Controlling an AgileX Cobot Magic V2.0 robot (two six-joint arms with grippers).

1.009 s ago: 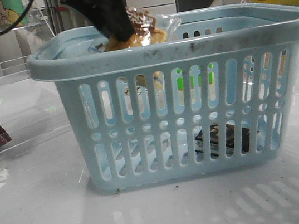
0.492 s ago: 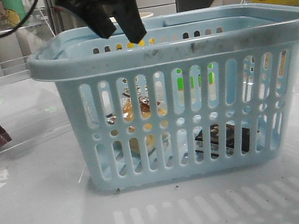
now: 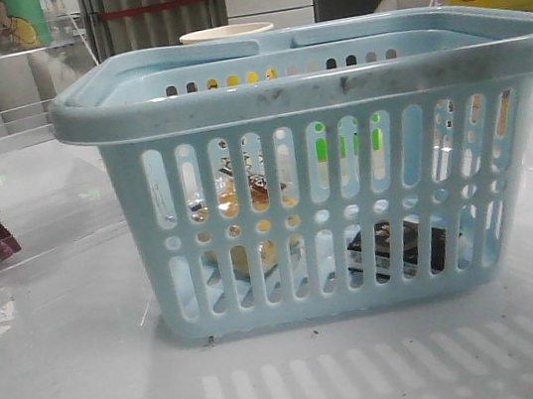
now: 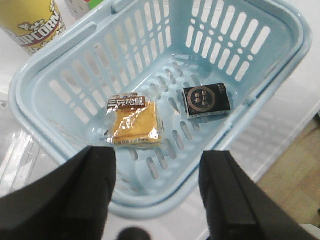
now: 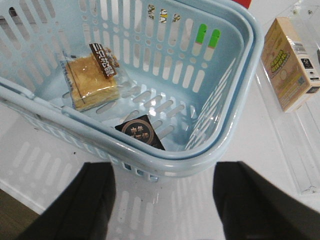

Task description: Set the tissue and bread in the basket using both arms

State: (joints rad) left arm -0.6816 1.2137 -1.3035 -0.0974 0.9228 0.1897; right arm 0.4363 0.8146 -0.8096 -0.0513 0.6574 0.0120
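Light-blue basket (image 3: 311, 92) on white table (image 3: 84, 387). Tissue pack (image 4: 206, 99) flat on basket floor, wrapped bread (image 4: 134, 123) beside it, apart. Left gripper (image 4: 157, 192) and right gripper (image 5: 165, 200) above basket, jaws spread wide, empty. Popcorn cup (image 4: 32, 22) beyond basket.

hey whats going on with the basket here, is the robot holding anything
Nothing is being held. The bread and the tissue both lie on the floor of the basket, side by side and apart. The left hand and the right hand are open and empty above the basket, so both items appear to be in place.
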